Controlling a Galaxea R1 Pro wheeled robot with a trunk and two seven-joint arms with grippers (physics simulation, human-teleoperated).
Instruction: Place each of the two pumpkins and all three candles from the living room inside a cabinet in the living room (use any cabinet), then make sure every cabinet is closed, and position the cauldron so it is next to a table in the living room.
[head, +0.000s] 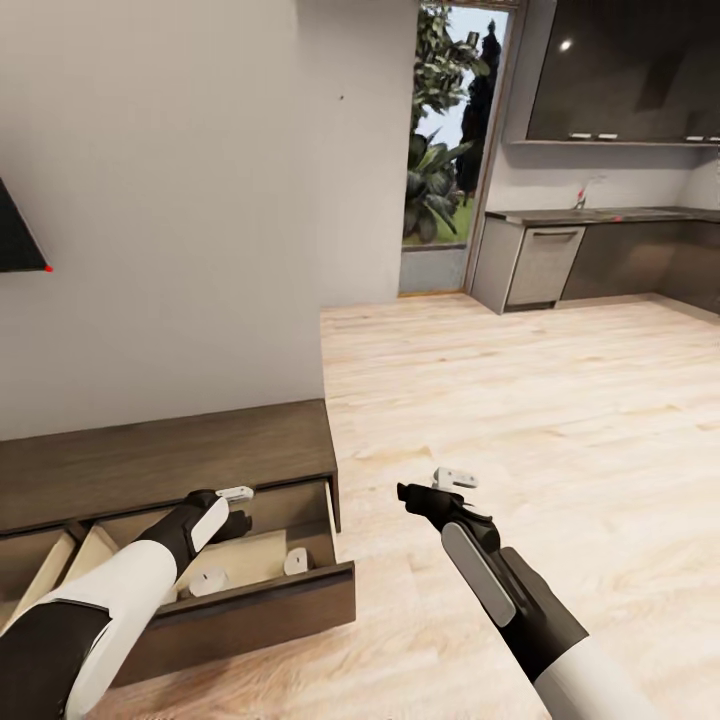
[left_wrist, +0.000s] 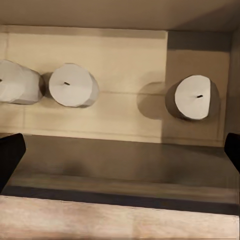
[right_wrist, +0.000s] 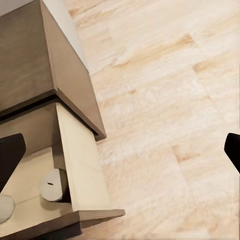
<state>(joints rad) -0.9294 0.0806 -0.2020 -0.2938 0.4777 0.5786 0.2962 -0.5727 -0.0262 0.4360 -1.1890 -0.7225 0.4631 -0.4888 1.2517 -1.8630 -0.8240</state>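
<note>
The dark-brown cabinet (head: 170, 455) stands against the wall with its right drawer (head: 250, 610) pulled out. Three cream candles lie on the drawer's pale floor (left_wrist: 125, 65): one candle (left_wrist: 195, 97) apart from the others, a second candle (left_wrist: 74, 85) and a third candle (left_wrist: 15, 82) close together. Two of the candles (head: 208, 580) (head: 296, 561) are visible from the head camera. My left gripper (head: 240, 510) (left_wrist: 120, 152) hovers open above the drawer, holding nothing. My right gripper (head: 432, 487) (right_wrist: 120, 155) is open over the floor beside the cabinet's end. The pumpkins and the cauldron are out of view.
A second drawer (head: 40, 565) to the left is also open. Light wood floor (head: 540, 420) stretches right toward a kitchen counter (head: 600, 250) and a glass door (head: 445, 150). A dark screen corner (head: 15, 240) hangs on the wall (head: 160, 200).
</note>
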